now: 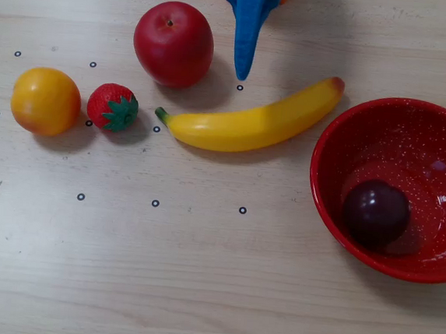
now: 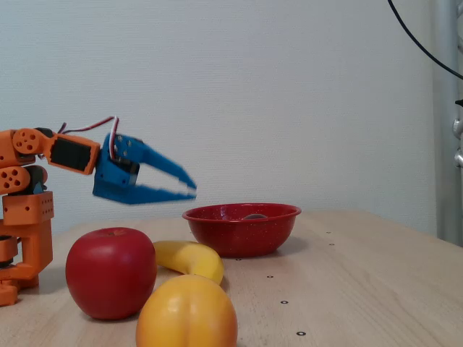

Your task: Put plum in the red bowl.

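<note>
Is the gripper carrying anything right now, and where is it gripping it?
Nothing is held. The gripper is open and empty above the table, and the plum lies inside the red bowl.

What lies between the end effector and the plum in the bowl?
In the overhead view, the yellow banana's right end and the speckled red bowl's near rim lie between the blue end effector and the dark plum.

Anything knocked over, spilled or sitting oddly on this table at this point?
Nothing stands out. The plum lies inside the red bowl, which sits upright. The apple, strawberry, orange and banana rest on the table. The end effector is empty, above the table.
</note>
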Robot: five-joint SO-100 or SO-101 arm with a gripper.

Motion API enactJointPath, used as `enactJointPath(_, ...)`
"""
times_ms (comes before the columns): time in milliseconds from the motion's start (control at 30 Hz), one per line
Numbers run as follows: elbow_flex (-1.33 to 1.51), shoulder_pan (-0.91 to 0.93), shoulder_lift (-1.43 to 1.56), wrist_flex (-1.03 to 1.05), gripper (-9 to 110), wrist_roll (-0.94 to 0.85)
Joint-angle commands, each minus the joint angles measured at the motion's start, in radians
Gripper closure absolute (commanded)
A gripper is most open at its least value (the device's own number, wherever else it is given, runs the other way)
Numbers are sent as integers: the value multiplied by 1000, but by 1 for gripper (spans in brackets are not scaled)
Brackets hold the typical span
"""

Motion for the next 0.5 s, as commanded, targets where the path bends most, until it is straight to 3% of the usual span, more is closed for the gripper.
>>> enactJointPath(0,14,-12,12,46,101,-60)
enactJointPath(333,15,21,11,331,101,-123)
enactJointPath(467,15,21,12,339,101,-153)
